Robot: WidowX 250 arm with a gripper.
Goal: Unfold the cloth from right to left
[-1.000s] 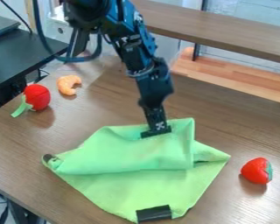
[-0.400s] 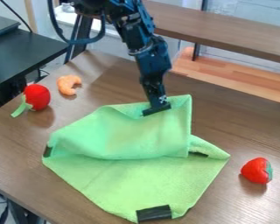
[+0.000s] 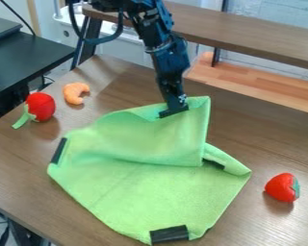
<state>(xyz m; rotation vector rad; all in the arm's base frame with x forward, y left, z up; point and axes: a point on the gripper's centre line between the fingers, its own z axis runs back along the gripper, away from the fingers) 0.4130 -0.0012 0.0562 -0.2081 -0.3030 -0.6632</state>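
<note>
The gripper (image 3: pixel 174 111) hangs at the upper middle of the camera view, shut on the far edge of the green cloth (image 3: pixel 153 185). That edge is lifted, and the cloth drapes from it in a raised fold across its far half. The near half lies flat on the table, with a black patch at its near corner. Another black patch shows at the left corner, and a dark strip peeks out under the fold on the right.
A red strawberry (image 3: pixel 282 187) sits right of the cloth. At the upper left of the brown table (image 3: pixel 28 180) lie a red vegetable with a green stem (image 3: pixel 40 106) and an orange shrimp-like piece (image 3: pixel 75 92). A wooden shelf (image 3: pixel 247 36) runs behind.
The gripper has moved toward the far side of the table, pulling the held edge with it. More of the near half is uncovered, and the left black patch has come into fuller view.
</note>
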